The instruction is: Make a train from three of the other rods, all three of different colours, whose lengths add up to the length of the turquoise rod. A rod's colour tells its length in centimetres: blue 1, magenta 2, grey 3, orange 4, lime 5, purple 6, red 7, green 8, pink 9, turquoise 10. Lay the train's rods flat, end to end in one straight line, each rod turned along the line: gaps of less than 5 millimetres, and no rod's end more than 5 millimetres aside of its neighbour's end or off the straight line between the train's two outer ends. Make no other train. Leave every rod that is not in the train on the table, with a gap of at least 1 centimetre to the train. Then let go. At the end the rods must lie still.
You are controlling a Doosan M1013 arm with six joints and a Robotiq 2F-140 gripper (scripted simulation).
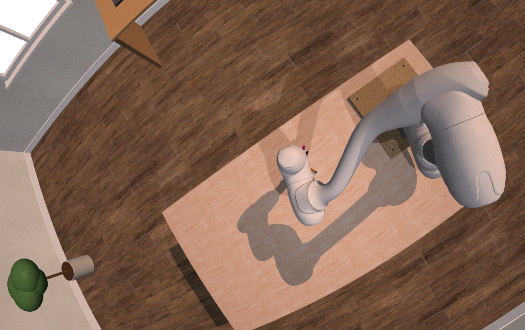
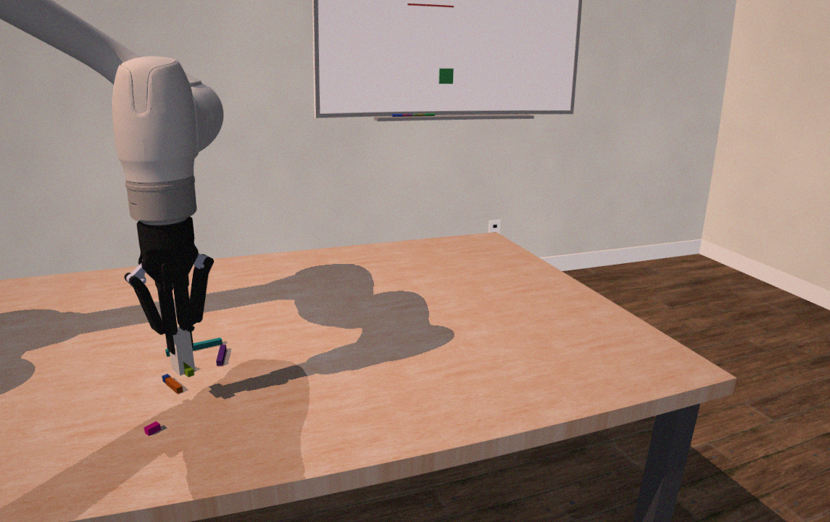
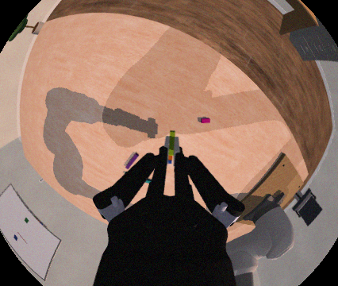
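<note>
My gripper (image 2: 182, 365) is shut on the lime rod (image 2: 188, 371) and holds it low over the table, just in front of the orange rod (image 2: 173, 385), which has the small blue rod (image 2: 164, 377) at its far end. In the wrist view the lime rod (image 3: 172, 141) sticks out past my fingertips in line with the orange and blue rods under them. The turquoise rod (image 2: 196, 345) lies right behind the gripper and the purple rod (image 2: 221, 354) to its right. One magenta rod (image 2: 152, 428) lies apart near the front edge. I cannot tell whether the lime rod touches the table.
The arm's wooden base plate (image 1: 383, 88) sits at the table's far end. In the overhead view the wrist (image 1: 295, 164) covers most of the rods; only the magenta rod (image 1: 304, 146) and the orange rod's end (image 1: 313, 169) show.
</note>
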